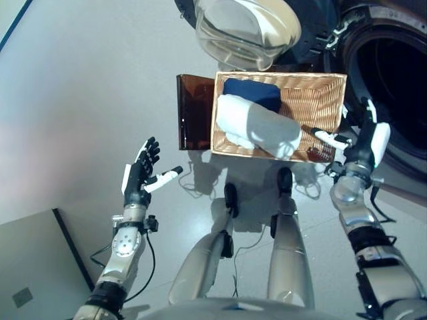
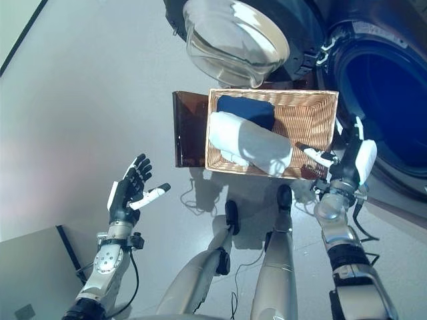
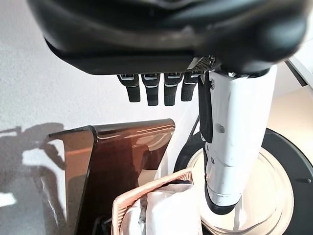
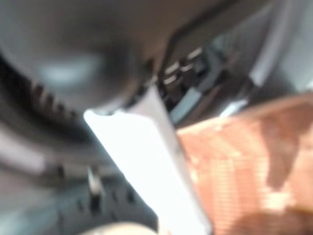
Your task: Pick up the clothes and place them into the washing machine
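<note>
While the head views show the whole scene, the left wrist view shows only one corner of the wicker basket (image 1: 313,100), the brown stand (image 1: 195,110) beside it and the round glass door (image 1: 247,30); the right wrist view is too blurry to tell much. A white rolled cloth (image 1: 257,127) lies in the basket, its long side slanting across it; a dark blue cloth (image 1: 253,92) lies behind it, on the door's side. The washing machine drum (image 1: 393,80) stands open. The left hand (image 1: 141,175) hovers with fingers spread, holding nothing; the right hand (image 1: 360,148) is at the basket's right edge, fingers straight, thumb out, grasping nothing.
</note>
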Controlling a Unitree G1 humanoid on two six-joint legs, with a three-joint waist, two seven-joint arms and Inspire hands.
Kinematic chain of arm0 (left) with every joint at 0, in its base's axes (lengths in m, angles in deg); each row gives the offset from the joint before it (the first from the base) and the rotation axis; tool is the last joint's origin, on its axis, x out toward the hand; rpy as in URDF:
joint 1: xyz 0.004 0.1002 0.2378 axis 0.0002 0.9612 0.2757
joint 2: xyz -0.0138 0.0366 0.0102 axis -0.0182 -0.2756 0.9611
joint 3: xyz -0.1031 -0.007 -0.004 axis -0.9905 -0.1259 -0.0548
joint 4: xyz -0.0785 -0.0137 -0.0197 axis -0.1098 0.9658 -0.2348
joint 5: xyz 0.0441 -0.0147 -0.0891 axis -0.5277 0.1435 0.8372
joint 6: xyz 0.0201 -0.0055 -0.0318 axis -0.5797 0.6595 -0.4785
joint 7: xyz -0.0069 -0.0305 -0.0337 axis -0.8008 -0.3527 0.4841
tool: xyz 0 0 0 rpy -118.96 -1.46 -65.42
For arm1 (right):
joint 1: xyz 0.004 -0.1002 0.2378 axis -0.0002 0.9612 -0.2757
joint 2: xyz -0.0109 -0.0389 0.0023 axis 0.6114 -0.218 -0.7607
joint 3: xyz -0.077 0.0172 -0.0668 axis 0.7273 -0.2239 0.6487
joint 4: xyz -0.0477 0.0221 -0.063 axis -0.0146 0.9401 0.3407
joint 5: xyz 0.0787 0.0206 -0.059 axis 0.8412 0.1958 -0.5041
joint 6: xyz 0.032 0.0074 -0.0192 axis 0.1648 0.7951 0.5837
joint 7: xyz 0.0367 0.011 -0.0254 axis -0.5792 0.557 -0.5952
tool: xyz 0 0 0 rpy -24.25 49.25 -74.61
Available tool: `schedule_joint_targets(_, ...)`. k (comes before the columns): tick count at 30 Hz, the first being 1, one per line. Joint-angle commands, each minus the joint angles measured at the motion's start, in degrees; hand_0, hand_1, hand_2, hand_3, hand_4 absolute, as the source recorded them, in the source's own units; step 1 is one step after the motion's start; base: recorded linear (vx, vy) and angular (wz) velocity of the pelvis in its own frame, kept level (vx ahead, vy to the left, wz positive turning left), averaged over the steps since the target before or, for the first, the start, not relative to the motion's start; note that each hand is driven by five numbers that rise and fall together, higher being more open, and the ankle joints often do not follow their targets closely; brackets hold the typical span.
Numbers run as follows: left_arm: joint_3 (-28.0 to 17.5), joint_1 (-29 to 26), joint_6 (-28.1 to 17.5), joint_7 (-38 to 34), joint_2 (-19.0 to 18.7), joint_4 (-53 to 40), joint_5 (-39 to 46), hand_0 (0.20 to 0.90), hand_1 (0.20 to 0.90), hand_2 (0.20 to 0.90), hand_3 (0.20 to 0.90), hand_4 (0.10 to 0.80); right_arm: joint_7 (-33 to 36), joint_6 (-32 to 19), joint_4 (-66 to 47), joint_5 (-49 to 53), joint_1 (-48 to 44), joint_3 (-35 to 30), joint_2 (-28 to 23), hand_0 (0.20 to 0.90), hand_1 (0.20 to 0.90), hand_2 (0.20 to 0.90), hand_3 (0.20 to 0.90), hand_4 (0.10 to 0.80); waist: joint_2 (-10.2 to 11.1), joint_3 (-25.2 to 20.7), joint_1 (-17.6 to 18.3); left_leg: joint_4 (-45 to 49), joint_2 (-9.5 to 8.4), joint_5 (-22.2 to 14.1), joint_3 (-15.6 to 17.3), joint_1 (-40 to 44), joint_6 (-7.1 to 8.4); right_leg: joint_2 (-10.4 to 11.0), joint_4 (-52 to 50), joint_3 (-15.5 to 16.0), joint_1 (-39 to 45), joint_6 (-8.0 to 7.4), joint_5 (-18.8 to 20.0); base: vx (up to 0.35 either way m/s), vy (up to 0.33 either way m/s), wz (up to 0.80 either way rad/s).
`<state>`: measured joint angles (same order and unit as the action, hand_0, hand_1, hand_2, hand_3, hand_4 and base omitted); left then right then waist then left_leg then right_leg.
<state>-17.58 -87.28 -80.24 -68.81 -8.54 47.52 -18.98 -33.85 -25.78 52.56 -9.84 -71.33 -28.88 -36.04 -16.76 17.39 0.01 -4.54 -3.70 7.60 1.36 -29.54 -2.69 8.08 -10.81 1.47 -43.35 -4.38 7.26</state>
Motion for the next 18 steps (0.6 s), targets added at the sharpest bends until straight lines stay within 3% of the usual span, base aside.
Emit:
schedule_joint_targets(1,-3.23,2.54,-4.72,-1.08,-1.68,-0.46,2.06,0.900,0.900,0.900,0.900,0.800,-8.91,-10.81,-3.34,20.26,3.58,-1.21,3.56,0.900,0.900,0.900,0.900,0.800,2.64,-3.57,-0.08,-0.46,0.56,-3.22,0.24,2.17,7.36,-0.68,6.44,0.01,6.20,-0.24,-0.84,0.014,-0.005,-0.05)
schedule_joint_targets(3,-3.46,2.39,-4.00,-0.47,-0.72,-0.17,2.46,0.900,0.900,0.900,0.900,0.800,-14.81,-11.32,-1.37,29.31,4.56,-1.37,6.69,0.900,0.900,0.900,0.900,0.800,2.76,-3.74,0.18,-0.46,0.54,-3.43,0.26,2.33,7.39,-0.83,6.37,-0.06,6.19,-0.16,-0.96,0.017,-0.002,-0.05)
schedule_joint_targets(8,-4.34,2.11,-3.60,0.73,0.81,0.12,3.16,0.900,0.900,0.900,0.900,0.800,-21.99,-11.62,3.03,41.08,4.97,-1.80,10.40,0.900,0.900,0.900,0.900,0.800,2.66,-4.02,0.22,-0.46,0.56,-3.58,0.60,2.32,7.43,-0.90,6.57,-0.28,6.11,-0.11,-0.82,0.011,0.008,-0.05)
schedule_joint_targets(11,-4.77,1.73,-3.10,2.32,2.66,0.92,4.63,0.900,0.900,0.900,0.900,0.800,-30.12,-10.84,9.61,56.45,3.20,-5.11,14.15,0.900,0.900,0.900,0.900,0.800,2.00,-3.89,0.01,-0.46,0.47,-4.03,0.56,2.76,7.49,-0.93,6.57,-0.40,6.51,-0.03,-1.25,0.008,0.004,-0.01)
schedule_joint_targets(15,-4.95,1.50,-2.73,3.21,3.38,1.46,5.53,0.900,0.900,0.900,0.900,0.800,-32.27,-10.59,13.10,62.34,1.58,-7.31,15.03,0.900,0.900,0.900,0.900,0.800,1.59,-4.00,-0.34,-0.46,0.33,-3.87,0.62,2.45,7.50,-0.91,6.78,-0.55,6.30,0.03,-1.00,0.000,0.000,0.00)
schedule_joint_targets(18,-4.57,1.86,-2.43,5.15,3.90,0.77,6.89,0.900,0.900,0.900,0.900,0.800,-34.90,-10.01,19.49,72.57,-3.80,-12.83,14.23,0.900,0.900,0.900,0.900,0.800,0.02,-3.94,-1.53,-0.46,0.02,-4.13,0.56,2.67,7.67,-0.83,6.67,-0.72,6.64,0.07,-1.67,0.010,0.006,0.00)
